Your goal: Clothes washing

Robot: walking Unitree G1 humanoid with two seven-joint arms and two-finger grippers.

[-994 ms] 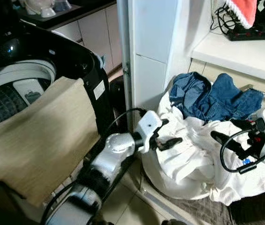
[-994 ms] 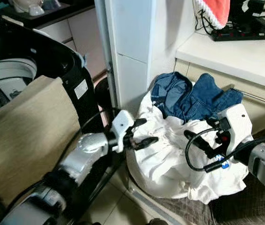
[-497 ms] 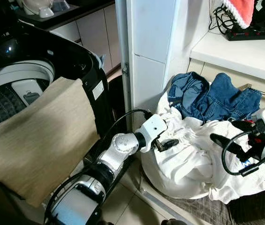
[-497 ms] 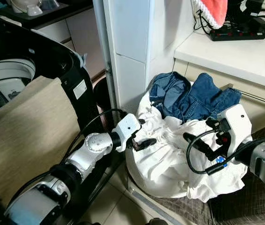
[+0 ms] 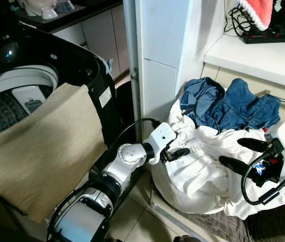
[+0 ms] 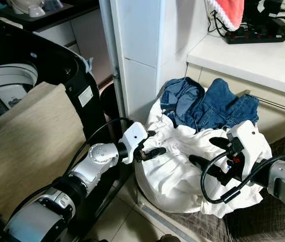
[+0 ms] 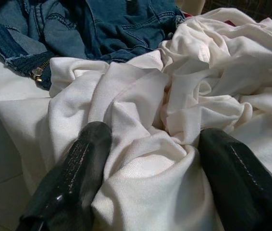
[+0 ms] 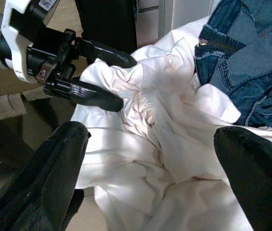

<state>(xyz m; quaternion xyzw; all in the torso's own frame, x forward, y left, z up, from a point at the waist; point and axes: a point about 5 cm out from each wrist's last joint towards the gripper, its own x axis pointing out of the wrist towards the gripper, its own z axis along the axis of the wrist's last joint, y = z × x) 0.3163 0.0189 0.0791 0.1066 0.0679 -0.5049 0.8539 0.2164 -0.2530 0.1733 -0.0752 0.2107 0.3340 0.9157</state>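
Left eye view: the washer (image 5: pixel 26 96) stood at the left with its tub exposed and a beige cloth (image 5: pixel 37 146) draped over its front rim. The white laundry (image 5: pixel 203 171) lay heaped in a pile low at the right, with jeans (image 5: pixel 228 103) on its far side, against the cabinet (image 5: pixel 157 55). The left gripper (image 5: pixel 175 153) was at the pile's near-left edge. The right gripper (image 5: pixel 243 154) hovered over the pile's right side, its 2 fingers spread wide and holding nothing.

Right eye view: the same layout; a power strip (image 6: pixel 256 35) sat on the counter above.

Left wrist view: the 2 fingers (image 7: pixel 73 173) straddled a raised fold of white cloth, parted, pressing into it but not yet clenched on it.

Right wrist view: the wide-spread fingers (image 8: pixel 54 163) framed the white heap, with the left gripper opposite.

The step appeared to be picking the white laundry out of the pile. Next, the left fingers would need to pinch that fold, then lift and swing it left toward the tub.

The heap was crumpled, with no clear long axis; its ridges ran roughly from the left gripper toward the jeans.
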